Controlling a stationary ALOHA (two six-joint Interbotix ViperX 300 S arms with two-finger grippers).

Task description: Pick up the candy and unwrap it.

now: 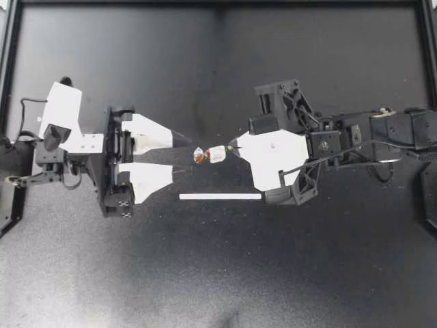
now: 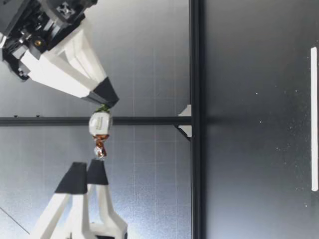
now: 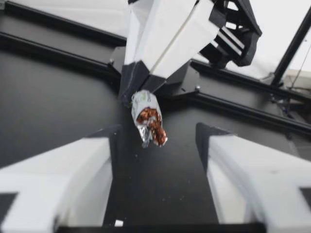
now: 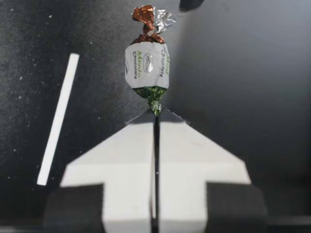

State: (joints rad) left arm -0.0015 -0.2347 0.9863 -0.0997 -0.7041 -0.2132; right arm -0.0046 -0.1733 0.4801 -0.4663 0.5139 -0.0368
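Right jaws on print-labelled candy (image 1: 209, 154)

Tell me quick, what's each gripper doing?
Left gripper: open, holding nothing.
Right gripper: shut on the green end of the small white-and-brown foil-wrapped candy.

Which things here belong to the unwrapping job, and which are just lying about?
Belongs to the job: candy, held by its green twist in my right gripper; my left gripper, open, facing the copper twist.
Just lying about: white strip, flat on the table.
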